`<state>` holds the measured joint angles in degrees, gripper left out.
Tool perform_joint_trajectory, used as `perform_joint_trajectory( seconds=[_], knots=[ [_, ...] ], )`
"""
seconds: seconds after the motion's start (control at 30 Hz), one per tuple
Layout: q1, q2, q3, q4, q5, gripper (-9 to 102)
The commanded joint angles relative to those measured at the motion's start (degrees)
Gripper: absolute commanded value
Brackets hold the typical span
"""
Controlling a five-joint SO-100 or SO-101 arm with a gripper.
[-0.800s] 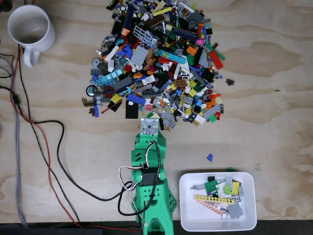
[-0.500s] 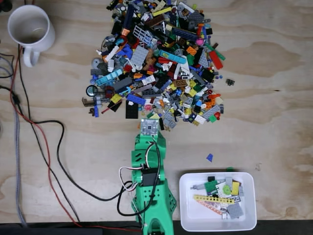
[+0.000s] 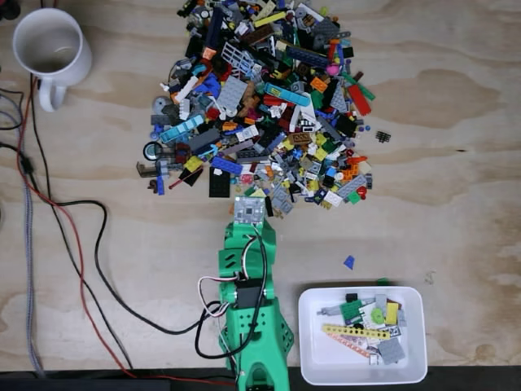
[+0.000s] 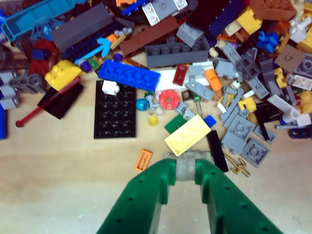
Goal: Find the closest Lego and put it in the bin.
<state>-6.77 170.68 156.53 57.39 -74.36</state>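
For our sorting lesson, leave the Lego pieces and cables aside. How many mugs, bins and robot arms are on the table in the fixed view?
Mugs: 1
Bins: 1
Robot arms: 1
Total: 3

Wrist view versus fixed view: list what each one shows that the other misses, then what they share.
Wrist view alone: the green gripper with its fingers closed on a small grey Lego piece, beside a pale yellow flat tile.

Fixed view alone: the shallow white rectangular plastic bin already holding pieces, the white round mug, the cables, and a lone blue piece on the plywood.

Shared: the near edge of the Lego pile, including the black studded plate.
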Motion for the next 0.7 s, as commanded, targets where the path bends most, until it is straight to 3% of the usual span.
perform_joint_trajectory(
  seconds=[0.0, 0.27, 0.67],
  knots=[
    [-1.1, -15.8, -10.0, -1.7, 11.4, 3],
    [1.2, -49.8, -29.4, 3.3, 34.6, 12],
    [3.7, -71.1, -40.0, 1.4, 43.7, 17]
  ],
)
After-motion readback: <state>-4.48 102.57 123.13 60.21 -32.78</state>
